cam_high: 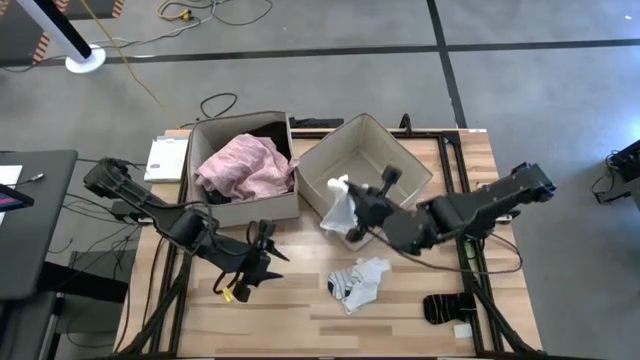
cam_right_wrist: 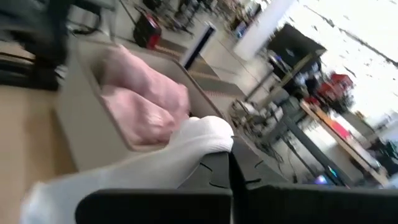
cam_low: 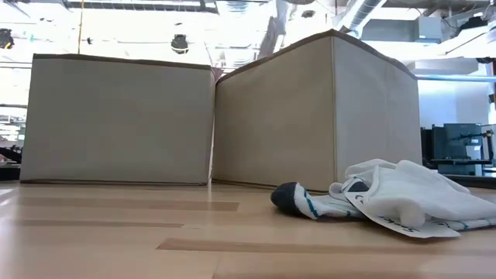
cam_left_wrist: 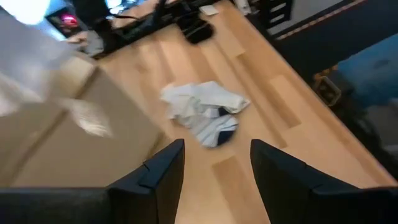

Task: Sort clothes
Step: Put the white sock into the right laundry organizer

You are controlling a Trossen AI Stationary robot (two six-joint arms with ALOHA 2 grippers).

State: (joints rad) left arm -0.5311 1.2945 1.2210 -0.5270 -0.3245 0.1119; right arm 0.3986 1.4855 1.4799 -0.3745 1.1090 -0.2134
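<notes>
While the right end effector is clamped on a white garment above the right box's near rim | left end effector open over the tabletop, near white-grey pieces | risk: trailing fabric snags the rim, falling outside.

A crumpled pink garment filled the left box. A white piece hung over the right box's near wall. White-grey socks and a black sock lay on the bench.
</notes>
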